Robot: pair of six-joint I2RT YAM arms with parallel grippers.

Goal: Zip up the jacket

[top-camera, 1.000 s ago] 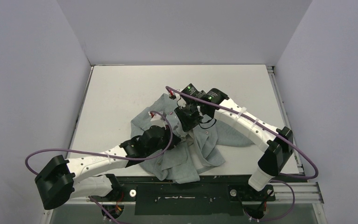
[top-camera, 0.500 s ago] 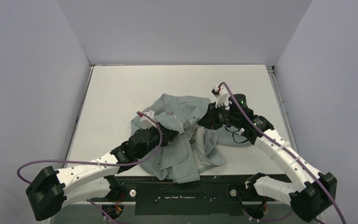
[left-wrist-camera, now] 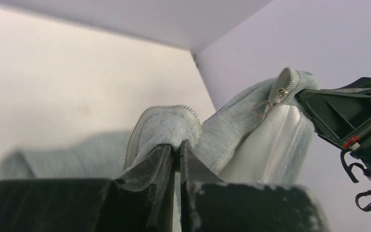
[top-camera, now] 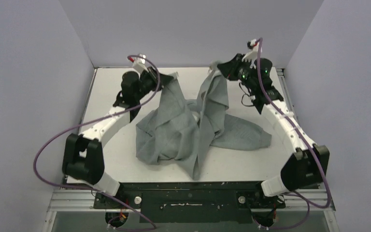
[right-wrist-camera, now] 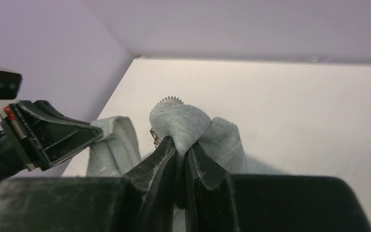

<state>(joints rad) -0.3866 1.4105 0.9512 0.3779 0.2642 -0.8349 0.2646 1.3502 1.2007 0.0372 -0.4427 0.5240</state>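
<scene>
Holding the jacket point(top-camera: 181, 130) up by two points, I have both arms raised over the far side of the table point(top-camera: 251, 164). The left gripper point(top-camera: 170, 77) is clenched on a fold of the toothed front edge, with fabric bunching just above its fingertips point(left-wrist-camera: 166, 152). The right gripper point(top-camera: 216, 68) is pinched tight on the other raised peak, zipper teeth showing above its fingers point(right-wrist-camera: 162, 154). The metal zipper pull point(left-wrist-camera: 263, 107) hangs just beside the right fingers. Between and beneath both grippers the grey body sags onto the table, its front edges apart.
</scene>
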